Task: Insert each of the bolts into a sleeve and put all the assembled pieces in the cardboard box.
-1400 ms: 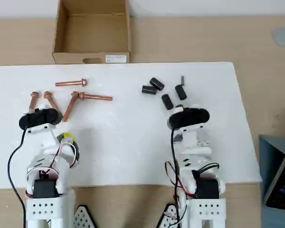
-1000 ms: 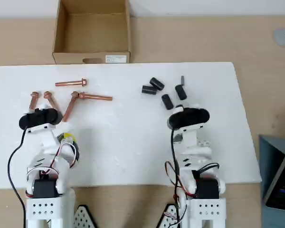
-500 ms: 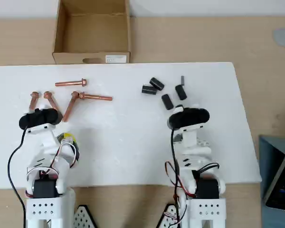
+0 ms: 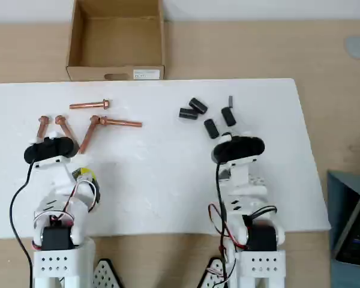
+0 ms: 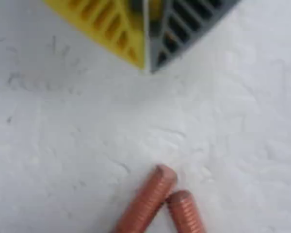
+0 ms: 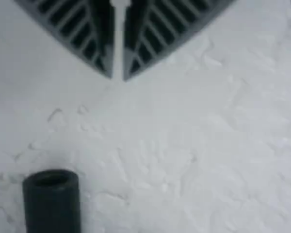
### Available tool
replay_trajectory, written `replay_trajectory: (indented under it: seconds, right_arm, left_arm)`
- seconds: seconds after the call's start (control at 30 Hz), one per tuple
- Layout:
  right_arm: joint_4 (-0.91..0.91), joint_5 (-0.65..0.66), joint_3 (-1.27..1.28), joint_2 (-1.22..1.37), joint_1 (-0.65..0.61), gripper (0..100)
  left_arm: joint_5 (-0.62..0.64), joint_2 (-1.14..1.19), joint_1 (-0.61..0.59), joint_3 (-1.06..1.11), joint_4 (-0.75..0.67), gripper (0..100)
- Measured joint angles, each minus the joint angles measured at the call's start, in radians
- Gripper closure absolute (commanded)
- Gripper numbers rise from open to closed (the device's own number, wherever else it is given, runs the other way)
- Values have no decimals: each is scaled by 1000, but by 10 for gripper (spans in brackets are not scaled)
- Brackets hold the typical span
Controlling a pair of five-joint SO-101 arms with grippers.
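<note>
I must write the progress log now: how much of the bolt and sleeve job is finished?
Done: nothing; the cardboard box holds no pieces. In hand: nothing; the left gripper and right gripper are shut and empty, over the white mat. Remaining: everything; the bolts and sleeves lie loose and apart, none joined.

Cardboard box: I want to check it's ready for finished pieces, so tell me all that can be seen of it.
The cardboard box is plain brown and open-topped, its far side cut off by the picture's edge. Its floor is bare. A small white label sits on the near wall. It stands upright on the wooden table, near wall along the far edge of the white mat, beyond the bolts; no arm touches it.
</note>
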Motion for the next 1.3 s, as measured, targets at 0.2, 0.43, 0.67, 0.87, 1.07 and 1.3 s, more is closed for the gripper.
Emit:
replay_trajectory:
  seconds: [0.2,0.43,0.67,0.87,1.07,1.3]
  right_arm:
    - [0,0,0,0,0,988]
    - [0,0,0,0,0,988]
    - [72,0,-43,0,0,987]
    - [158,0,-216,0,0,987]
    - [221,44,-315,0,0,987]
    - [224,74,-506,121,0,987]
  left_arm:
    - [0,0,0,0,0,995]
    - [0,0,0,0,0,995]
    - [0,0,12,-20,5,997]
    - [0,0,21,-132,98,995]
    - [0,0,28,-215,160,995]
    - [0,89,28,-331,221,997]
